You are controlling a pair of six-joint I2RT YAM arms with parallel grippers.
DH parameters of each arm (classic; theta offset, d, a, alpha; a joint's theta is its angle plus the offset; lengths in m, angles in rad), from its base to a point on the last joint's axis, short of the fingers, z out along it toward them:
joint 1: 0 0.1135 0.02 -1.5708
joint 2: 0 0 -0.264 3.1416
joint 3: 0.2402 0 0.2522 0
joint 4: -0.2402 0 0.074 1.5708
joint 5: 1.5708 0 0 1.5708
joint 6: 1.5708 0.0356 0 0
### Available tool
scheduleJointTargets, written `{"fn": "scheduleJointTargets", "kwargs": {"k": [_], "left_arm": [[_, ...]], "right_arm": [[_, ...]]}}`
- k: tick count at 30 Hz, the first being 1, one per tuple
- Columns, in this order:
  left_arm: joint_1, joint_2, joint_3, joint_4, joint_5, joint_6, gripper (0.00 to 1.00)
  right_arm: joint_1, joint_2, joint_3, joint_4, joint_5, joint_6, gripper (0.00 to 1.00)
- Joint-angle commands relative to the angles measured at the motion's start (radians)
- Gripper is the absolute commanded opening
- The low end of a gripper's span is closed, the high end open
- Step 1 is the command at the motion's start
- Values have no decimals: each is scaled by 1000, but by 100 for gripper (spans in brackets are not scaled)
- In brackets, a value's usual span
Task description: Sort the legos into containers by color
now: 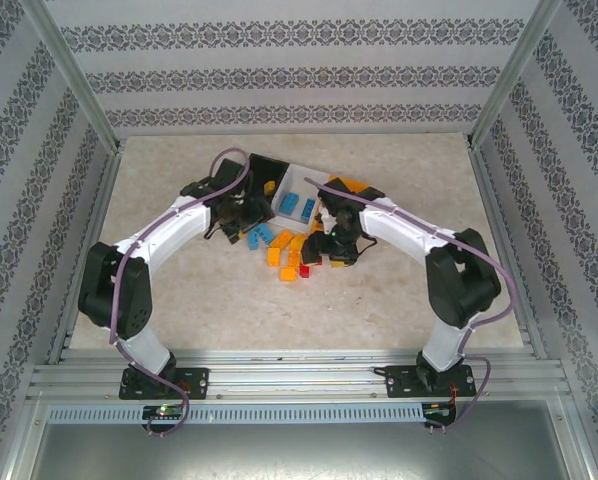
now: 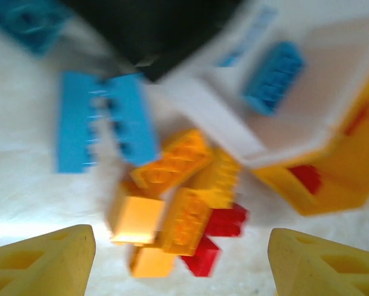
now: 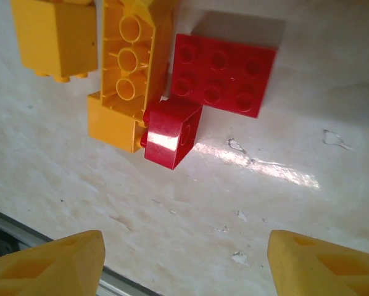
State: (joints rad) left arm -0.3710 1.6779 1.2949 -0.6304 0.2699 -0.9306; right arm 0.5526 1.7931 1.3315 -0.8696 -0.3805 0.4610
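Note:
A loose heap of legos (image 1: 287,252) lies on the table in front of three containers: a black bin (image 1: 262,170), a white bin (image 1: 297,180) and an orange bin (image 1: 351,186). My left gripper (image 2: 181,265) hangs open above orange bricks (image 2: 172,161), red bricks (image 2: 224,222) and blue bricks (image 2: 104,120), holding nothing. This view is blurred. A blue brick (image 2: 274,77) lies in the white bin (image 2: 209,114), and a red one (image 2: 305,179) in the orange bin (image 2: 320,194). My right gripper (image 3: 184,265) is open and empty, short of a small red brick (image 3: 171,132), a flat red brick (image 3: 224,74) and orange bricks (image 3: 132,61).
Both arms reach in from the sides and meet over the heap, the left gripper (image 1: 237,220) near the black bin, the right gripper (image 1: 329,245) at the heap's right end. A metal rail (image 3: 5,228) marks the table's near edge. Patterned walls enclose the table.

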Motion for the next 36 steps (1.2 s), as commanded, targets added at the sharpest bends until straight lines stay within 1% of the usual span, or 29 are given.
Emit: {"fn": "scheduleJointTargets", "kwargs": {"k": [1,4,6,9,17,27,33,36], "left_arm": [[6,-54,-8,99,-11,-77,75],[12,-36,30,59,-15,-41,75],[14,-22,44,58,-7,-39,76],[15,-8,57,63,1,-39,76],[33,-12,37,61,16,-34,80],[61,-23,21,61,31,-17,83],[69,-15,23,60,45,-10,84],[70,-11,20,60,50,-8,84]], "right_arm": [[18,35,57,-43,32,-29,69],[43,70,87,-46,32,-16,67],[61,101,106,-52,28,-6,64],[82,144,146,-83,56,0,60],[88,214,173,-97,69,41,49],[94,265,181,-86,75,76,43],[94,271,180,-74,81,94,33],[93,270,182,-70,81,96,26]]}}
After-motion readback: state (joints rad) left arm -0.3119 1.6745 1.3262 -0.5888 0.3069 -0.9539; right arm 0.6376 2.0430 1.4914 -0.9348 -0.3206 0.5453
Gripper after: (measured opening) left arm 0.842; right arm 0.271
